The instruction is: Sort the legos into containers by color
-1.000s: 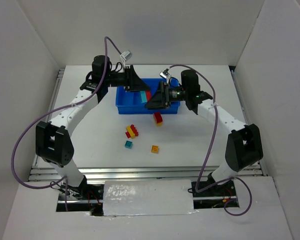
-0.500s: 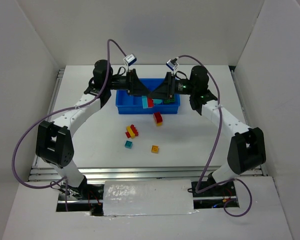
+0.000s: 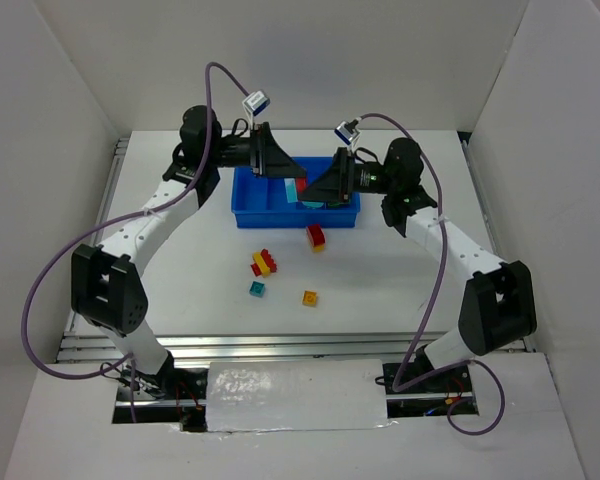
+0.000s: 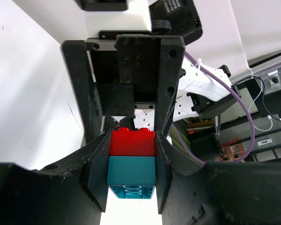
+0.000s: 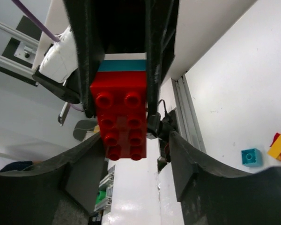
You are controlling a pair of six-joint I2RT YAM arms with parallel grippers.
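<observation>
A white tabletop (image 3: 380,290) stands boxed in by plain white panels (image 3: 310,60) at 9, 12 and 3 o'clock. Ribbed aluminium rails (image 3: 280,347) line its 6 o'clock edge, and a crinkled white sheet (image 3: 295,395) lies just outside them.

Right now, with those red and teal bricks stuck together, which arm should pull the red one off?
The right, probably. The left gripper is shut on the red-and-teal stack above the blue tray; the right gripper faces the red end with jaws open.
</observation>
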